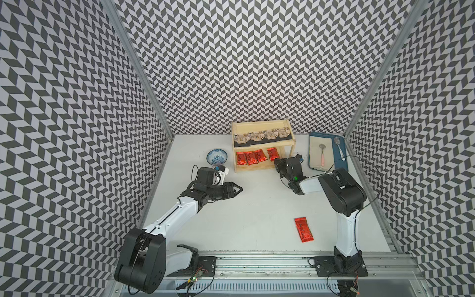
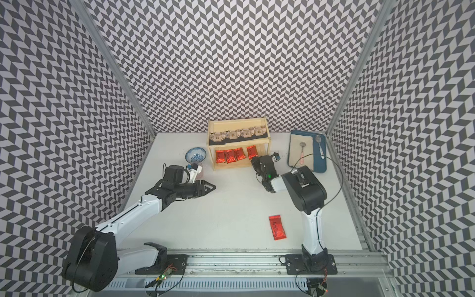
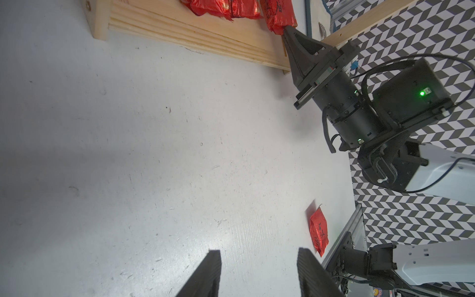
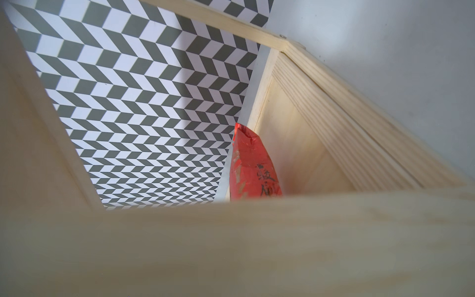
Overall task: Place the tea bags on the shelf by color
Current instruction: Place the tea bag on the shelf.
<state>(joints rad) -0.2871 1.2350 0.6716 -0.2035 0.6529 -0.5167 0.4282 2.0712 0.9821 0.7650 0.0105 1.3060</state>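
- Blue-and-white bowl (image 1: 217,157) sits at 11 o'clock on the table (image 1: 257,205), near the shelf.
- Left gripper (image 1: 239,189) hovers at 9 o'clock, jaws half apart and holding nothing.
- Pale wood shelf (image 1: 254,168) stands at 12 o'clock, with four black tea bags (image 1: 262,135) on top and three red pouches (image 1: 250,157) below.
- Right gripper (image 1: 275,161), jaws closed, pinches the end of a fourth red pouch (image 1: 273,153) at the lower tier's 3 o'clock end.
- A loose red pouch (image 1: 303,229) lies at 5 o'clock.
- A blue tray (image 1: 343,164) lies at 2 o'clock.
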